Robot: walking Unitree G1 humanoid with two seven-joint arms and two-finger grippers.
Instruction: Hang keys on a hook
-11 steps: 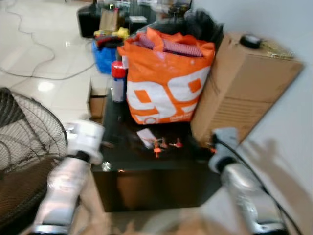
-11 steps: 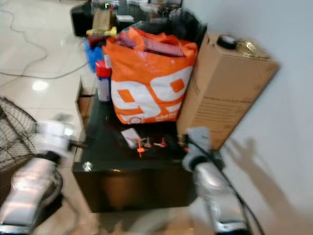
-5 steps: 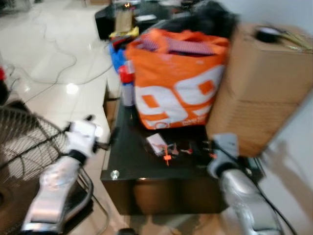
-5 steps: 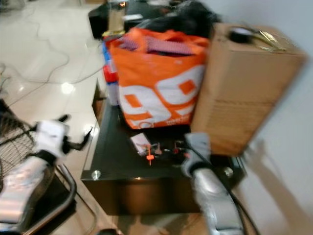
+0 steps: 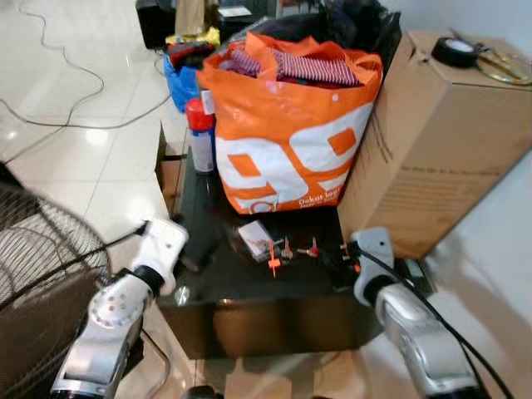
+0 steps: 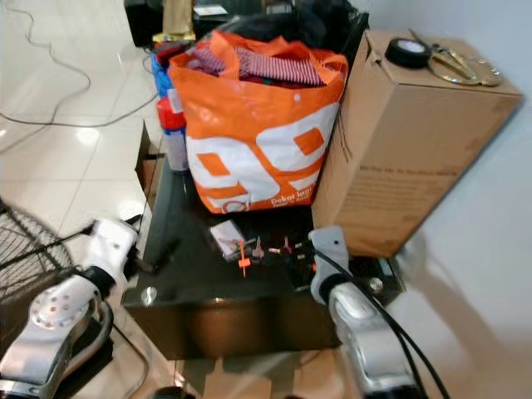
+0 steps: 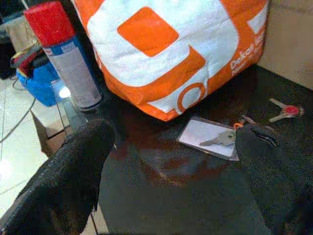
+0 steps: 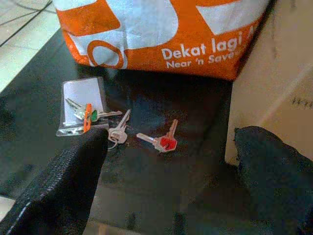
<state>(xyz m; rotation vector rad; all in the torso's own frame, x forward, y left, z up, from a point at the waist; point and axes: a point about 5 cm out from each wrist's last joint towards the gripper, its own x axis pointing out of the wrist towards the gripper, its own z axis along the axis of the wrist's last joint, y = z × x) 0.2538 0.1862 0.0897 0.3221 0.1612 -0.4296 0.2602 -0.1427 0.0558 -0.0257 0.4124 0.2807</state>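
Several keys (image 5: 287,248) lie loose on the black glass table (image 5: 249,291), in front of the orange bag. In the right wrist view they show as a key with an orange and green tag (image 8: 89,115) on a clear card sleeve (image 8: 80,104), a silver key (image 8: 120,130) and a red-headed key (image 8: 164,141). My right gripper (image 8: 168,176) is open, well above the table just right of the keys, also seen as the right gripper (image 5: 342,264). My left gripper (image 5: 198,252) is open at the table's left edge, with nothing between its fingers (image 7: 73,171).
A full orange shopping bag (image 5: 291,125) stands behind the keys, a tall cardboard box (image 5: 432,141) to their right with a tape roll (image 5: 455,51) on top. A red-capped spray can (image 5: 199,137) stands at the back left. A wire fan (image 5: 41,274) is on my left.
The camera has swung and the picture has sharpened. My left gripper has come in from beside the table to its left edge. The right gripper stays by the keys.
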